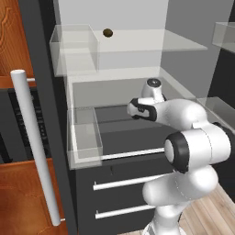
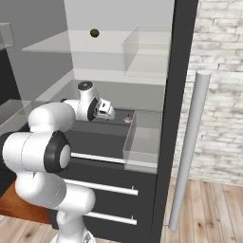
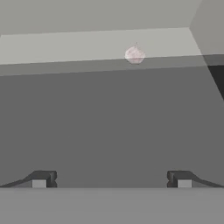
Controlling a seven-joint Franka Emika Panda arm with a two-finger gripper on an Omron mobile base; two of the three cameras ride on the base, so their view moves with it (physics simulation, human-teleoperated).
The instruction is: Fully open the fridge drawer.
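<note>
The fridge is standing open; the fridge drawer (image 1: 128,135), a wide dark tray with a white strip along its near edge, is spanning the cabinet above two dark fronts with white bar handles (image 1: 126,182); the arm is reaching in over it; the hand (image 3: 111,179) is hovering above the tray floor, fingers spread wide, gripping nothing. I judge it is positioning to pull; next it needs a hold on the near edge. Clear bins (image 1: 85,137) are flanking both sides; a small pink item (image 3: 134,55) is sitting far back.
</note>
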